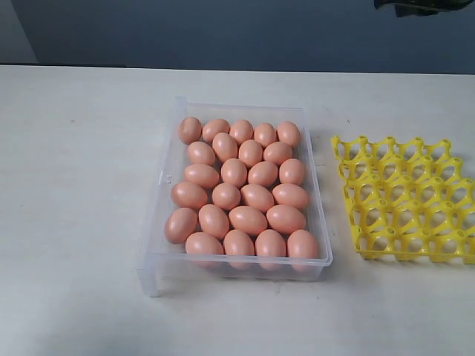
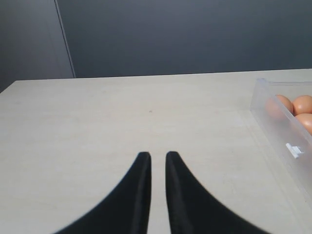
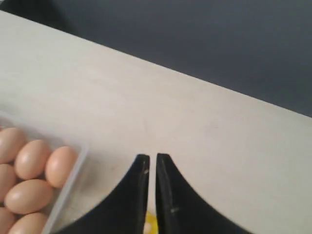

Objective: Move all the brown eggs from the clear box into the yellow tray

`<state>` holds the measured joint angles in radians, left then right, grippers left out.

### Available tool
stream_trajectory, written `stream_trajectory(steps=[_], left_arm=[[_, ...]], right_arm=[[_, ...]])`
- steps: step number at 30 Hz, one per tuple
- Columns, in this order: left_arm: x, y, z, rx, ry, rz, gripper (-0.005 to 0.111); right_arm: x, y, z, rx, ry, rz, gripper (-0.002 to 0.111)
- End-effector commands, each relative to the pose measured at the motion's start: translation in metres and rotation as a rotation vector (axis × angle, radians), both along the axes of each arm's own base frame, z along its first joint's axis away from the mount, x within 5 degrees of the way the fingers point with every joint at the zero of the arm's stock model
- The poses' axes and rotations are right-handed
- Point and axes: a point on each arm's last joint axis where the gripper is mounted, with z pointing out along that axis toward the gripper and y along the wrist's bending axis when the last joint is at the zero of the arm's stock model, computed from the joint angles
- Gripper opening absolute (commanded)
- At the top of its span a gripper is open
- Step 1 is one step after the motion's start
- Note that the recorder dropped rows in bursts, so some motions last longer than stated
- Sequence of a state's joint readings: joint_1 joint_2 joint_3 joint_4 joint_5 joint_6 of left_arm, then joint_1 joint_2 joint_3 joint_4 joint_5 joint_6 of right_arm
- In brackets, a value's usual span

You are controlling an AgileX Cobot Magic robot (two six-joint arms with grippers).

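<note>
Several brown eggs (image 1: 241, 189) lie in rows and fill the clear box (image 1: 152, 274) at the middle of the table. To its right stands the yellow tray (image 1: 415, 256) with all its cups bare. My left gripper (image 2: 158, 155) hovers over bare table beside the box's end wall (image 2: 278, 129), fingers close together with nothing between them; a few eggs (image 2: 303, 105) show behind that wall. My right gripper (image 3: 152, 157) is shut and empty, beside the box corner (image 3: 68, 195) and its eggs (image 3: 31, 158), with a bit of yellow tray (image 3: 151, 224) under it.
The pale table (image 1: 74, 185) stretches bare to the left of the box and in front of it. A dark wall runs behind the table's far edge. A dark piece of an arm (image 1: 419, 6) shows at the top right of the exterior view.
</note>
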<state>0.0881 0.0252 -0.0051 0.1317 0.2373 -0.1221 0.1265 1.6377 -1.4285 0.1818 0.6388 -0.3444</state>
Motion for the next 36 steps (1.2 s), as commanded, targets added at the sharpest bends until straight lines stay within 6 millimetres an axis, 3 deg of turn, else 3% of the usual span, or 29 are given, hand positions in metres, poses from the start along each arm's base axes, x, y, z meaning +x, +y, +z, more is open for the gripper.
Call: stream_trajectory(steps=[1, 3, 5, 6, 7, 9, 10, 15, 19, 22, 26, 29, 32, 36], left_arm=[[0.000, 0.000, -0.001, 0.003, 0.003, 0.000, 0.012], [0.000, 0.000, -0.001, 0.003, 0.003, 0.000, 0.012], [0.000, 0.000, -0.001, 0.003, 0.003, 0.000, 0.012], [0.000, 0.000, -0.001, 0.003, 0.003, 0.000, 0.012], [0.000, 0.000, -0.001, 0.003, 0.003, 0.000, 0.012], [0.000, 0.000, -0.001, 0.003, 0.003, 0.000, 0.012], [0.000, 0.000, -0.001, 0.003, 0.003, 0.000, 0.012], [0.000, 0.000, -0.001, 0.003, 0.003, 0.000, 0.012], [0.000, 0.000, -0.001, 0.003, 0.003, 0.000, 0.012], [0.000, 0.000, -0.001, 0.003, 0.003, 0.000, 0.012], [0.000, 0.000, -0.001, 0.003, 0.003, 0.000, 0.012], [0.000, 0.000, -0.001, 0.003, 0.003, 0.000, 0.012], [0.000, 0.000, -0.001, 0.003, 0.003, 0.000, 0.012], [0.000, 0.000, -0.001, 0.003, 0.003, 0.000, 0.012]], right_arm=[[0.001, 0.030, -0.009, 0.048, 0.026, 0.090, 0.026], [0.010, 0.050, -0.015, 0.077, -0.045, 0.135, 0.030], [0.025, 0.057, -0.009, 0.080, -0.236, 0.104, 0.030], [0.036, 0.053, 0.003, 0.185, -0.406, -0.017, 0.030], [0.039, 0.051, 0.011, 0.227, -0.487, -0.064, 0.030], [0.043, 0.037, 0.041, 0.308, -0.820, -0.220, 0.030], [0.045, 0.036, 0.048, 0.100, -0.997, -0.169, 0.030], [0.054, 0.036, 0.037, 0.058, -1.058, -0.175, 0.030], [0.066, 0.041, 0.012, 0.020, -0.952, -0.127, 0.030], [0.081, 0.037, -0.027, 0.062, -0.687, -0.132, 0.030], [0.099, 0.042, -0.060, 0.140, -0.303, -0.050, 0.030], [0.108, 0.052, -0.068, 0.070, -0.064, 0.114, 0.030], [0.113, 0.061, -0.067, 0.008, 0.138, 0.153, 0.030], [0.113, 0.071, -0.060, -0.054, 0.287, 0.206, 0.030]])
